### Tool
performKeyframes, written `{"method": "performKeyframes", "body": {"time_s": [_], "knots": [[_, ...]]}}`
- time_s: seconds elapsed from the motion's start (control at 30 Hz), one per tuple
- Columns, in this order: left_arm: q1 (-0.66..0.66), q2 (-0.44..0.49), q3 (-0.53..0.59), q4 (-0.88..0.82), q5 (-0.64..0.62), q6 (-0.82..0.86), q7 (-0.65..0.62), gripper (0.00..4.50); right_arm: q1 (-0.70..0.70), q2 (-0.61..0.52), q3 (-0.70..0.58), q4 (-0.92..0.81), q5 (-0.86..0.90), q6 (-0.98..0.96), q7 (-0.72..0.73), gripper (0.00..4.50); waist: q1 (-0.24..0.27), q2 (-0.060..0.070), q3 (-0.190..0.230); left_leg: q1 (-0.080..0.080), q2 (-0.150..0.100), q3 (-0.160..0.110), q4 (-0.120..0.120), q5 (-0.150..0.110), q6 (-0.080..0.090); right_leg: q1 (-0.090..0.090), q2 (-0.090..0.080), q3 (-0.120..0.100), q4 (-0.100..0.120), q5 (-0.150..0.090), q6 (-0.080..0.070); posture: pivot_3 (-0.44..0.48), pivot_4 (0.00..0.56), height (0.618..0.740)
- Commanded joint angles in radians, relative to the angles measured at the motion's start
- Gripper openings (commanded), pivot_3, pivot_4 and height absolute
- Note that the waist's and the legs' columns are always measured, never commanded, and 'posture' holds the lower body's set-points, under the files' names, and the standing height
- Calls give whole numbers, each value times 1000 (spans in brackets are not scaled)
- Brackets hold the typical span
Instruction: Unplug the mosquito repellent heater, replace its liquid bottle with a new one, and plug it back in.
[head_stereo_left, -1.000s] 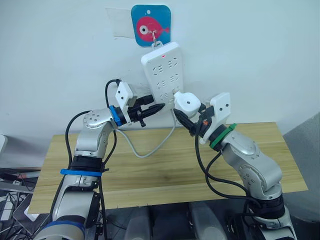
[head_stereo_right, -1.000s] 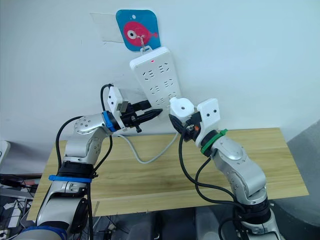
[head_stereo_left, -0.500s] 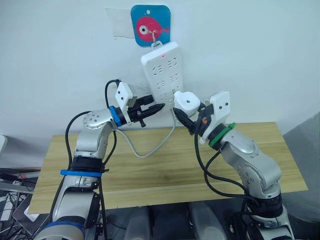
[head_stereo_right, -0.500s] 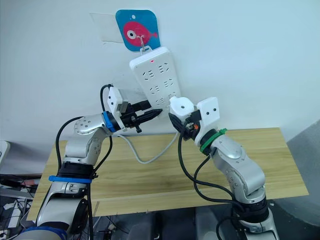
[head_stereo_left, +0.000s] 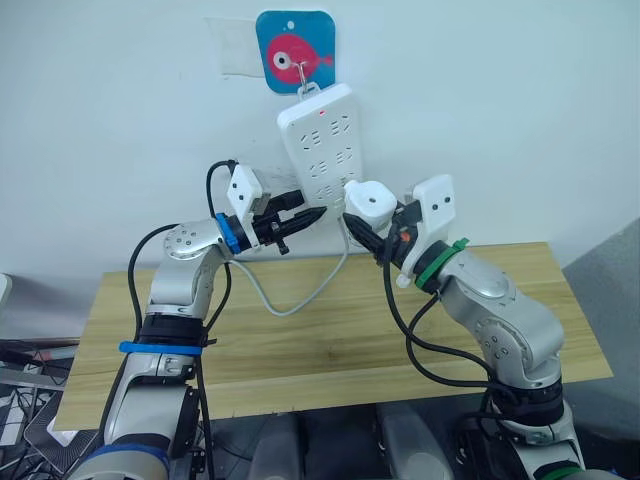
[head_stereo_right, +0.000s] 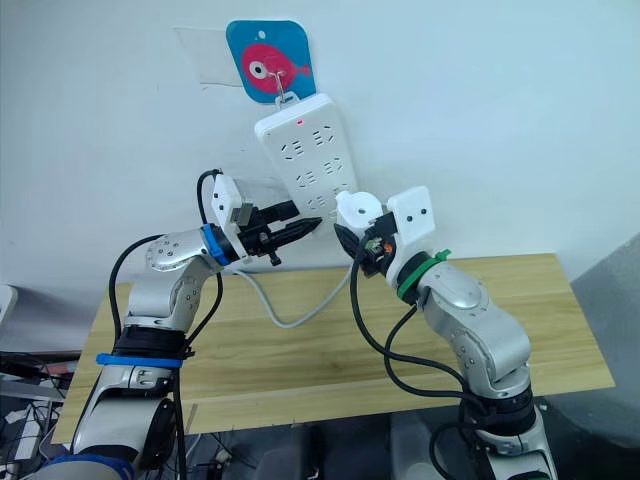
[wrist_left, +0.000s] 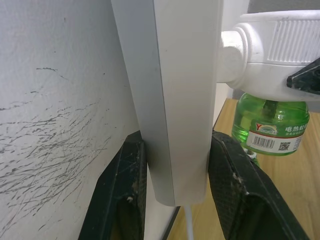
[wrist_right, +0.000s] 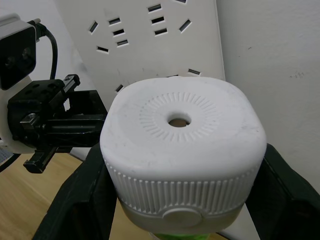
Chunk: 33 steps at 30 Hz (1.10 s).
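Mosquito repellent heater, the small white rounded plastic unit (head_stereo_left: 367, 199), sat at the lower end of the long white power strip (head_stereo_left: 322, 140) hanging on the wall, its stub against the strip's face, so I judged it plugged in or nearly so. My right gripper (wrist_right: 181, 165) had its black fingers closed on the heater's sides; my left gripper (wrist_left: 175, 170) pinched the strip's bottom edge. I could not tell which plugging step this was. My left wrist view clearly showed the green liquid bottle (wrist_left: 272, 126) beneath the heater; my right wrist view showed its dark centre hole
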<state>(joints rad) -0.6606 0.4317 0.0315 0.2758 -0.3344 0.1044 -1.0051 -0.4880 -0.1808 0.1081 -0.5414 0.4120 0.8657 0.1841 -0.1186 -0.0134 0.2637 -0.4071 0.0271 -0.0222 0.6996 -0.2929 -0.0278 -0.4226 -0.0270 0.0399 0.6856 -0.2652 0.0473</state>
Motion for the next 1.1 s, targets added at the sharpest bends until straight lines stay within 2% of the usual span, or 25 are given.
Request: {"method": "performKeyframes", "body": {"time_s": [0.03,0.27,0.6,0.8,0.87,1.1], "knots": [[-6,-14,-17,-51,-2,-17,-2,1362,-47,37,10,-7,-10,6,-31,2982,-2,0,0,0,0,0,0,0,0,0,0,0,1,0,0,-178,218,740],[-1,-17,-17,-55,-1,-16,-2,1362,-57,48,36,-8,-39,1,-38,2982,-11,0,0,2,0,0,0,0,0,0,1,1,3,0,0,-176,217,740],[5,-14,-13,-60,0,-14,-7,1362,-72,-22,75,15,-119,-53,20,2982,-15,0,0,3,0,0,0,0,0,1,1,1,4,0,0,-170,217,740],[9,-14,-12,-68,0,-12,-5,1362,-86,114,-39,19,-20,21,-30,2982,-20,0,0,4,1,0,0,0,0,1,1,2,6,0,0,-169,214,740],[12,-15,-12,-72,0,-11,-4,1362,-99,129,-52,15,-14,46,-33,2982,-20,0,0,5,1,0,0,1,-1,1,1,2,7,0,0,-169,214,740],[18,-14,-13,-82,-1,-8,0,1362,-98,36,37,4,-93,15,10,2982,-20,0,0,6,0,0,0,1,-1,1,2,2,9,0,0,-164,210,740]]}}
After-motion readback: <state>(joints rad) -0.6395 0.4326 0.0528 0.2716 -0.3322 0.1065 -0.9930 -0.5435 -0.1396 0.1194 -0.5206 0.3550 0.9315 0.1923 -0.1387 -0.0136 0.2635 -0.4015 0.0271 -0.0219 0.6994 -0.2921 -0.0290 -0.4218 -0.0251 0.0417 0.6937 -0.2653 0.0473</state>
